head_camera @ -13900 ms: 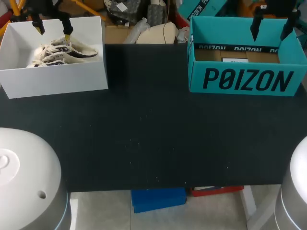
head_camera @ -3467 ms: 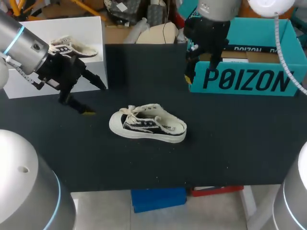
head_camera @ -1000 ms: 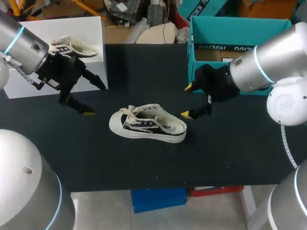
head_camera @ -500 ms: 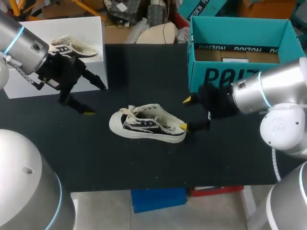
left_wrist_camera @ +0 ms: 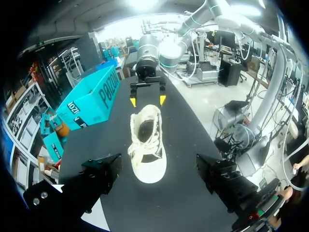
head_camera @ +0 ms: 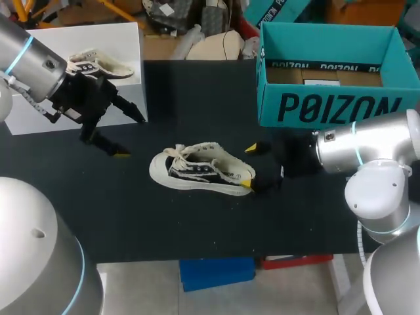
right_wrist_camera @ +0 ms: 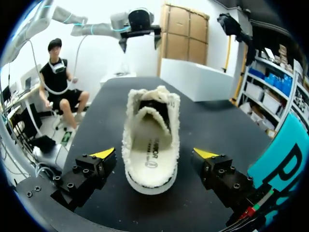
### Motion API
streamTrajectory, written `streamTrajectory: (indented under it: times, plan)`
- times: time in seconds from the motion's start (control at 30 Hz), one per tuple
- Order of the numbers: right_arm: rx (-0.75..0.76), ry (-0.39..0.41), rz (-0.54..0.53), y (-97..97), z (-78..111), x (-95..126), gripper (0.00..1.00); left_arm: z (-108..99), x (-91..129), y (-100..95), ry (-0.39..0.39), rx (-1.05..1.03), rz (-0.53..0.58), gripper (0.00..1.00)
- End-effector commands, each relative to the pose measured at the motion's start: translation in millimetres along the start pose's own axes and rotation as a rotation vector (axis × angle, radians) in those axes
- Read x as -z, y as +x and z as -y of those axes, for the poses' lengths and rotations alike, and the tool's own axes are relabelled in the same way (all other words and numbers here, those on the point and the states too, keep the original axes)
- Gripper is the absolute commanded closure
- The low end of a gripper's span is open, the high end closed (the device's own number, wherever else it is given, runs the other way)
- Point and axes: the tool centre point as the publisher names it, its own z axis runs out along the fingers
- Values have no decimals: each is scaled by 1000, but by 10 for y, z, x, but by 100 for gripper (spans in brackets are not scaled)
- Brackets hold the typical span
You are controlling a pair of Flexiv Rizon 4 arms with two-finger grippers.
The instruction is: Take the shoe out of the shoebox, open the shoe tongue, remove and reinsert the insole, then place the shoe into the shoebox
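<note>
Sneaker [head_camera: 200, 174] of cream and black canvas is seen standing on its sole near the middle of the black bench [head_camera: 197, 98], out of both boxes, its toe turned toward the left arm's side and its heel toward the right arm's side. The laces are seen loose over the front, and the printed insole [right_wrist_camera: 149, 145] is seen lying flat inside the sneaker [right_wrist_camera: 152, 140].

The right end effector [head_camera: 249, 166] is held low at the heel, released, with one yellow-tipped finger on either side of the heel. A gap is seen between each finger and the canvas in the right wrist view, so nothing is grasped. In the left wrist view the same end effector [left_wrist_camera: 148, 100] is seen just beyond the heel of the sneaker [left_wrist_camera: 147, 145].

The left end effector [head_camera: 130, 136] is held over the bench beyond the toe, apart from it, also released and holding nothing.

A teal shoebox [head_camera: 328, 108] is set open at the far right corner of the bench, behind the right arm. A white box [head_camera: 39, 111] is set at the far left corner, and a second sneaker [head_camera: 98, 64] is seen lying in it.
</note>
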Motion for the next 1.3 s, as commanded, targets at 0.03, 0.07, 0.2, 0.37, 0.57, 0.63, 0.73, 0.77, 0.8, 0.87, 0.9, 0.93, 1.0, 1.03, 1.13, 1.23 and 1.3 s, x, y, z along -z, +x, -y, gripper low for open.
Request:
streamTrajectory:
  times: [0.03, 0.07, 0.2, 0.37, 0.57, 0.63, 0.73, 0.77, 0.8, 0.87, 0.9, 0.93, 1.0, 1.03, 1.13, 1.23, 1.3]
  plan:
    - [-4, -44, 6, 20, 52, -63, 0, -7, -6, 3, 0, -2, 3, 0]
    - [-6, -45, 6, 22, 57, -67, 0, -7, -6, 3, 0, -2, 3, 0]
    - [-10, -61, 13, 27, 86, -117, 0, -7, -6, 3, 0, -2, 3, 0]
    - [-12, -80, 13, 27, 121, -214, 0, -7, -6, 3, 0, -2, 3, 0]
    - [-10, -101, 15, 16, 143, -285, 0, -7, -6, 3, 0, -2, 3, 0]
    - [-9, -109, 16, 9, 155, -308, 0, -7, -6, 3, 0, -2, 3, 0]
    - [-8, -123, 16, 6, 168, -341, 0, -7, -6, 3, 0, -2, 3, 0]
    - [-8, -124, 15, 7, 176, -352, 0, -7, -6, 3, 0, -2, 3, 0]
    - [-9, -126, 13, 10, 181, -361, 0, -7, -6, 3, 0, -2, 3, 0]
    - [-10, -130, 10, 16, 189, -376, 0, -7, -6, 3, 0, -2, 3, 0]
    - [-13, -133, 9, 19, 196, -381, 0, -7, -6, 3, 0, -2, 3, 0]
    - [-15, -136, 9, 22, 200, -384, 0, -7, -6, 3, 0, -2, 3, 0]
    - [-19, -138, 10, 28, 209, -391, 0, -7, -6, 3, 0, -2, 3, 0]
    - [-20, -139, 9, 29, 216, -395, 0, -7, -6, 3, 0, -2, 3, 0]
    - [-24, -143, 10, 36, 225, -409, 0, -7, -6, 3, 0, -2, 3, 0]
    - [-26, -145, 8, 41, 242, -424, 0, -7, -6, 3, 0, -2, 3, 0]
    - [-29, -146, 8, 42, 254, -431, 0, -7, -6, 3, 0, -2, 3, 0]
